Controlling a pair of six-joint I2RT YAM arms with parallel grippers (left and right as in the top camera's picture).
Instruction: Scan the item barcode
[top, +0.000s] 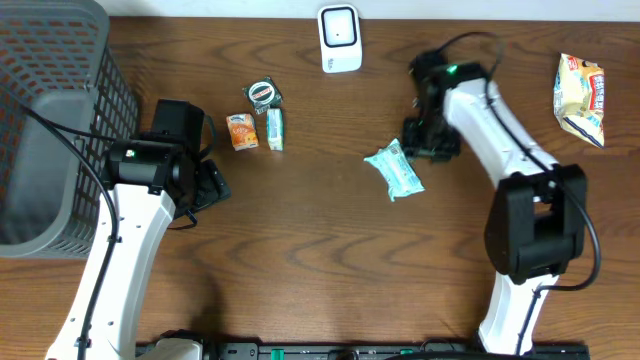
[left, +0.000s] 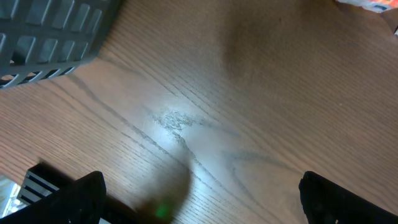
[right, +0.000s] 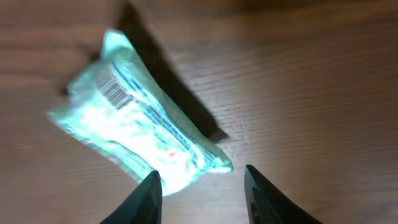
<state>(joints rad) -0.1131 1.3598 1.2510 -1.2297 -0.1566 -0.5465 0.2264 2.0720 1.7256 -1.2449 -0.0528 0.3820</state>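
The item, a teal-and-white plastic packet (top: 395, 170), lies flat on the wooden table right of centre. In the right wrist view the packet (right: 137, 130) shows its barcode (right: 114, 87) face up near its far end. My right gripper (right: 200, 177) hovers over the packet's near end, its fingers apart with nothing between them; from overhead it (top: 430, 140) sits just right of the packet. The white scanner (top: 340, 38) stands at the table's back edge. My left gripper (top: 205, 185) is wide open over bare wood (left: 200, 186), far to the left of the packet.
A grey mesh basket (top: 50, 130) fills the left side. An orange packet (top: 242, 131), a small green box (top: 275, 129) and a round tin (top: 263, 92) sit left of centre. A yellow snack bag (top: 582, 98) lies at the far right.
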